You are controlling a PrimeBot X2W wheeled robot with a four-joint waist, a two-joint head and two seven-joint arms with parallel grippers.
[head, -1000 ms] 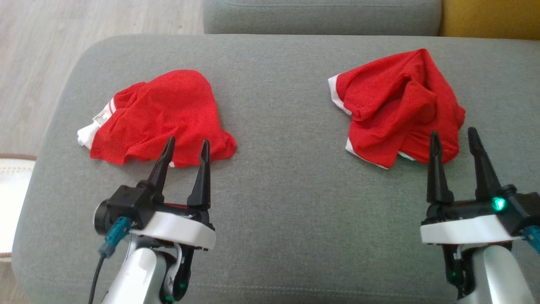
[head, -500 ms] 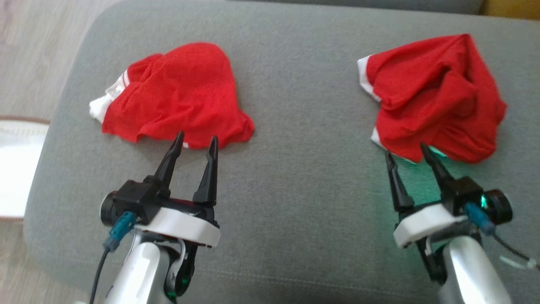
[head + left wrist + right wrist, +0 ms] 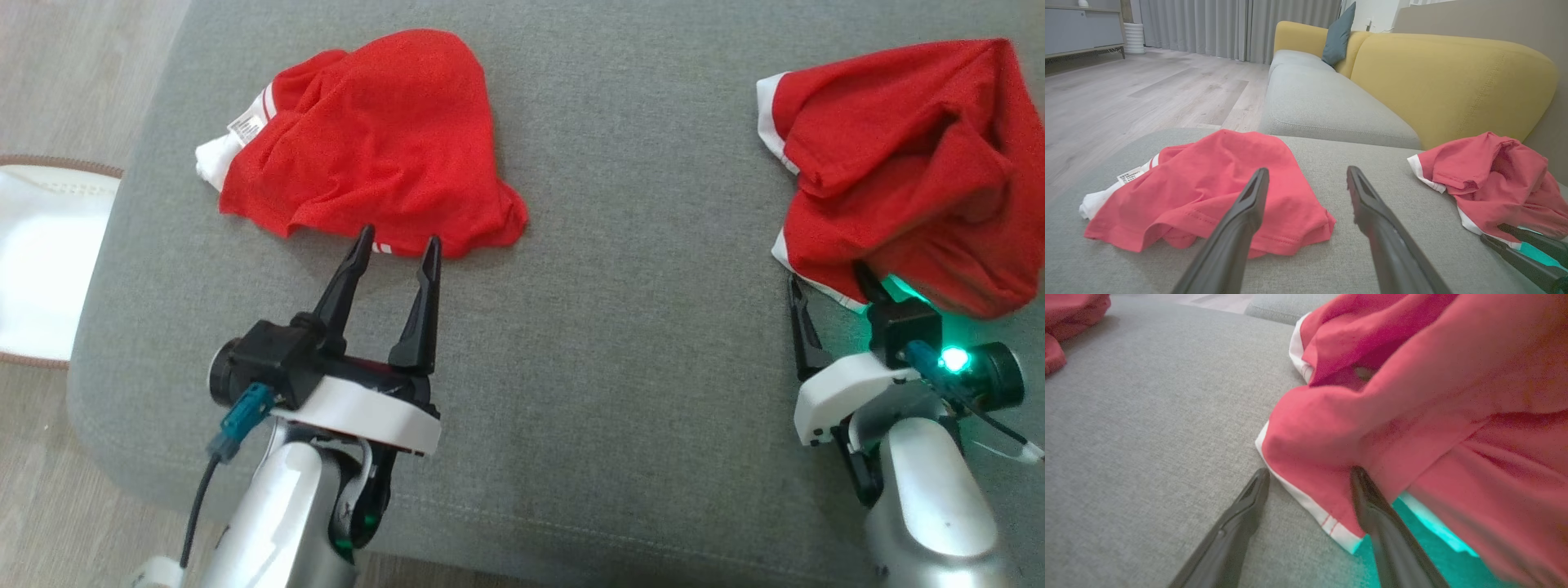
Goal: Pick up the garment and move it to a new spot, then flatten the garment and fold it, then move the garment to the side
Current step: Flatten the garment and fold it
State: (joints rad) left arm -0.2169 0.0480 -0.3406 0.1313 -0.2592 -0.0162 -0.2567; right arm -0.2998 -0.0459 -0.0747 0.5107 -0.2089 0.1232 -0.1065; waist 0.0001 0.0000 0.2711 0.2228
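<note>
Two crumpled red garments with white trim lie on a grey cushion (image 3: 620,327). The left garment (image 3: 375,139) (image 3: 1208,192) has a white label at its left end. My left gripper (image 3: 398,238) (image 3: 1307,171) is open, its tips just at that garment's near hem, nothing between them. The right garment (image 3: 906,163) (image 3: 1412,396) (image 3: 1490,179) is bunched higher. My right gripper (image 3: 826,278) (image 3: 1310,471) is open at its near-left corner: the white-trimmed hem lies between the fingers, and one finger is over the fabric. Its dark fingers also show low in the left wrist view (image 3: 1515,245).
The cushion's left and near edges drop to wood floor (image 3: 73,73). A white object with a brown rim (image 3: 41,253) lies on the floor at the left. Beyond the cushion stand a grey sofa seat (image 3: 1323,102), a yellow backrest (image 3: 1453,81) and a teal pillow (image 3: 1337,34).
The head camera has tilted down, shifting the whole picture. My right gripper has rolled and moved down to the right garment's corner. The left gripper keeps its place by the left garment.
</note>
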